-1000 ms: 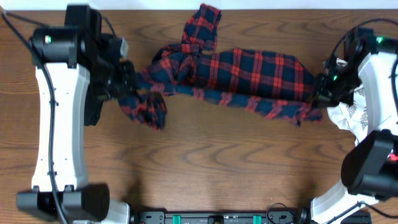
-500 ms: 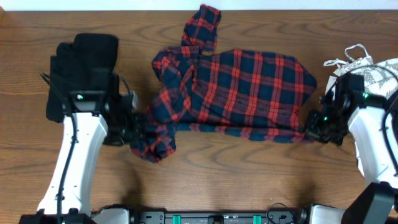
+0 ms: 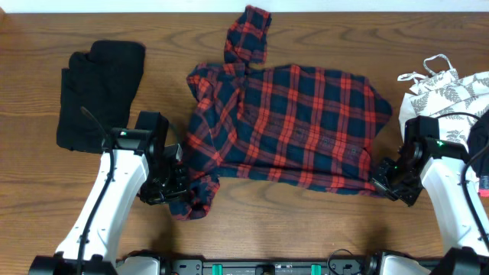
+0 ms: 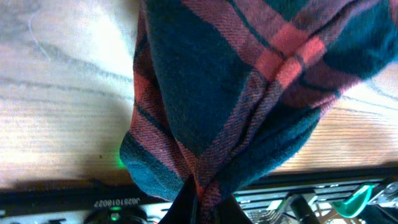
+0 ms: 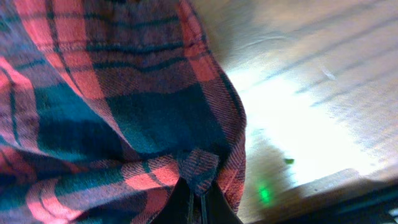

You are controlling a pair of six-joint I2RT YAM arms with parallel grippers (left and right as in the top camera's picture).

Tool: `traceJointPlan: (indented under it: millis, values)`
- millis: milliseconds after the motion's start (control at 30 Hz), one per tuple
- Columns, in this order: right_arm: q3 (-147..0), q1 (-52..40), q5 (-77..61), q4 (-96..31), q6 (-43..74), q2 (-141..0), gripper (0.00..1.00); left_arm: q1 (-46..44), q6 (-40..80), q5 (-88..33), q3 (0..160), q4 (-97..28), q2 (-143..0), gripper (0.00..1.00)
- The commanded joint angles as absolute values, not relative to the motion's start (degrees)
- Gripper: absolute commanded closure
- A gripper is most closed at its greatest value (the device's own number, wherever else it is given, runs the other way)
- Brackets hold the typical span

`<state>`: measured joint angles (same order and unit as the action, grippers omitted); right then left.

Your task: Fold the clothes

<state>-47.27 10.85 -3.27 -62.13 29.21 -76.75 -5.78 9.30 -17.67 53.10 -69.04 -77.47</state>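
we have the left fingers [image 4: 180,208] and the right fingers [image 5: 180,208] each clamped on a near corner of the plaid shirt [image 3: 294,122], spread across the middle of the desk [image 3: 306,229], to hold its lower edge taut, we judge, for folding.

plaid shirt [image 3: 290,122]: woven red-and-navy cloth, twill ribs plain in the wrist views, matt, slightly fuzzy
black garment [image 3: 95,92]: soft cloth, matt, no sheen
leaf-print top [image 3: 451,88]: thin white cloth, matt, printed
table [image 3: 290,221]: wood grain, smooth, with a pale sheen under the light
left arm link [image 3: 95,206]: white plastic, smooth, faintly glossy; joints black, matt
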Motion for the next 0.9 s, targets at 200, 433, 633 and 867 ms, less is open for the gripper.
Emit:
traceJointPlan:
  millis: [200,433,633,867]
  values:
    - [-47.0,10.6,3.6,-61.5,33.4,-72.8,0.96,-6.0,18.0,-17.6,53.1,-73.1,-71.0,0.94]
    - [-47.0,10.6,3.4,-58.5,33.4,-72.8,0.77,-6.0,19.9,-17.6,53.1,-74.1,-69.9,0.67]
    - [-47.0,10.6,3.4,-58.1,32.8,-72.8,0.64,-6.0,19.8,-17.6,53.1,-73.9,-69.8,0.58]
    - [-47.0,10.6,-13.7,-46.8,18.9,-72.8,0.56,-6.0,18.7,-17.6,55.2,-58.1,-69.0,0.58]
